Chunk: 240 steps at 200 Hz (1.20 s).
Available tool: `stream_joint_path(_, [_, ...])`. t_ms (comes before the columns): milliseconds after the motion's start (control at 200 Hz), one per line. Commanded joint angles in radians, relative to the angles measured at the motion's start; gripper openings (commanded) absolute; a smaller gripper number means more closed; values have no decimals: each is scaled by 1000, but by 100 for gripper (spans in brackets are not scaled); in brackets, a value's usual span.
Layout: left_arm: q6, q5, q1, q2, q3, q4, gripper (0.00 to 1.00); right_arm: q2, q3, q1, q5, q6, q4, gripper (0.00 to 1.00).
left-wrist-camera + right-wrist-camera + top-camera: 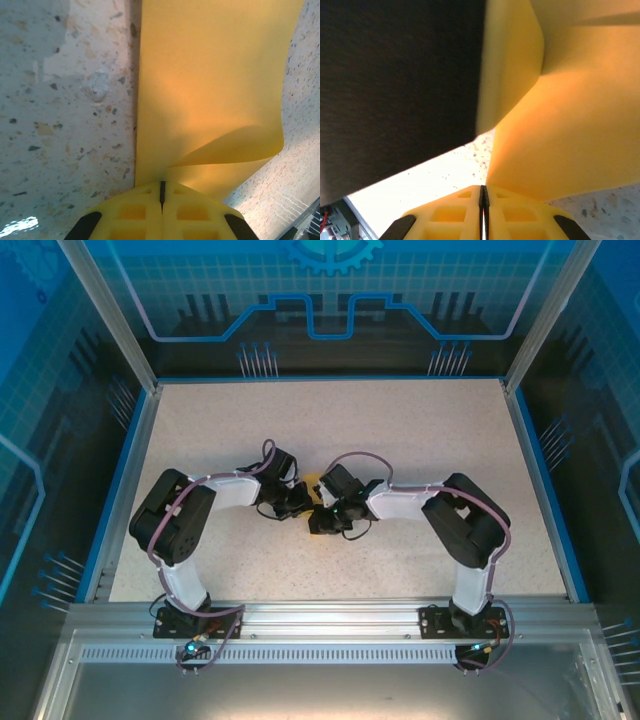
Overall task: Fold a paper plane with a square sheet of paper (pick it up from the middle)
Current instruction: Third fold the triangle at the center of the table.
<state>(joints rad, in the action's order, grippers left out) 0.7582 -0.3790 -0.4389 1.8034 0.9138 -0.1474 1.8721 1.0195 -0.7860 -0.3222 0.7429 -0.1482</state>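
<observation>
The square sheet of paper is orange-yellow and runs up and away from my left gripper, whose jaws are shut on its near edge. One flap of it curls over at the right. In the right wrist view the paper rises to the right from my right gripper, open a crack with the sheet's edge at its tips. From above, both grippers meet at the table's middle, left and right, with a small patch of paper showing between them.
The speckled table is bounded by a blue rim and glass walls. The left arm's dark body stands close in front of the right wrist camera. Both arms' elbows stick out toward the table's sides.
</observation>
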Motion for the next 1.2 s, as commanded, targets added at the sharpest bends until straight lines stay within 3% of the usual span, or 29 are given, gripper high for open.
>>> stream_joint_path(0, [0, 84, -4, 18, -38, -59, 2, 46, -15, -16, -7, -3, -23, 11])
stream_joint_path(290, [1, 84, -3, 20, -36, -59, 2, -27, -12, -21, -38, -30, -17, 11])
stream_joint_path(680, [-2, 83, -4, 22, -32, -61, 2, 28, -26, -25, -54, -25, -24, 11])
stream_joint_path(965, [-6, 83, -4, 22, -30, -66, 2, -145, -49, 63, 68, 19, 10, 12])
stream_joint_path(1195, [-9, 82, -3, 24, -25, -72, 2, -61, -7, 82, 45, 22, 22, 12])
